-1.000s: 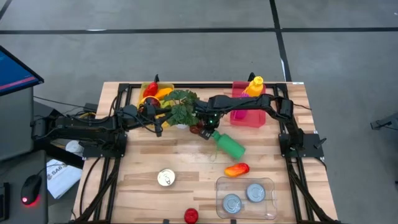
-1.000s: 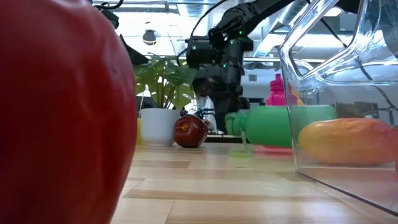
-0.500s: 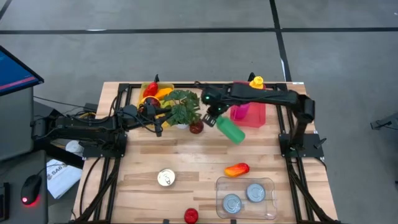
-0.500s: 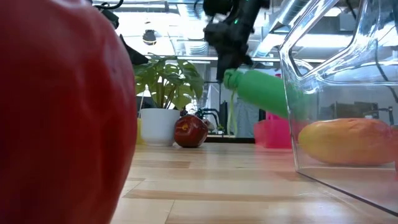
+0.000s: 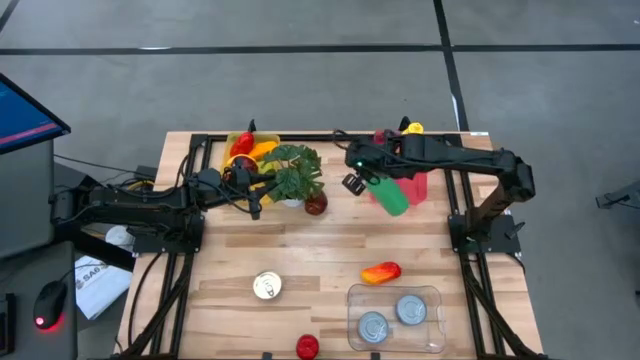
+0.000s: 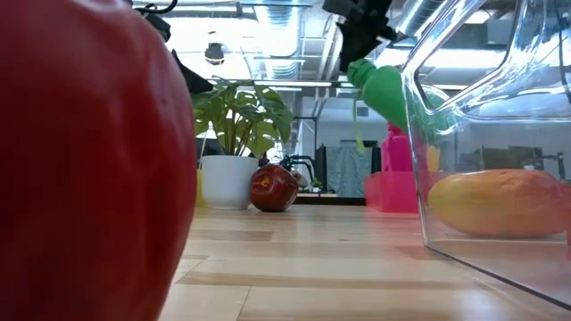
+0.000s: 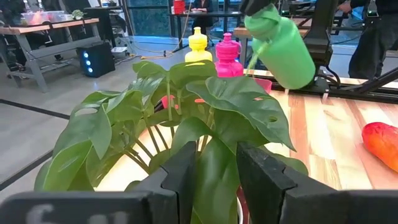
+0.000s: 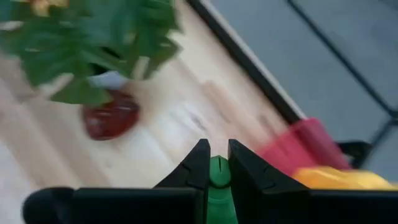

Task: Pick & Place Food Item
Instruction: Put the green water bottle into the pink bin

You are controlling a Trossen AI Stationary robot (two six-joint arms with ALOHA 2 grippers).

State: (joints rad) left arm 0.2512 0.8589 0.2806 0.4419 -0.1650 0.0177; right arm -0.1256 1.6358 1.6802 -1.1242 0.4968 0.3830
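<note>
Right gripper (image 5: 358,180): clamped on green bottle (image 5: 390,196), held in the air at pink bin (image 5: 412,187), bench's far edge | left gripper (image 7: 210,167): narrow, empty, at potted plant (image 5: 292,172)

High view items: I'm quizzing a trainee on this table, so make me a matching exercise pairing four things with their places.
Things:
1. green bottle
2. two cans
3. gold-lidded can
4. dark red apple

Places:
A. beside the potted plant
B. in the clear container
C. held off the table by the right gripper
D. alone on bare wood

Pairs: 1-C, 2-B, 3-D, 4-A
</note>
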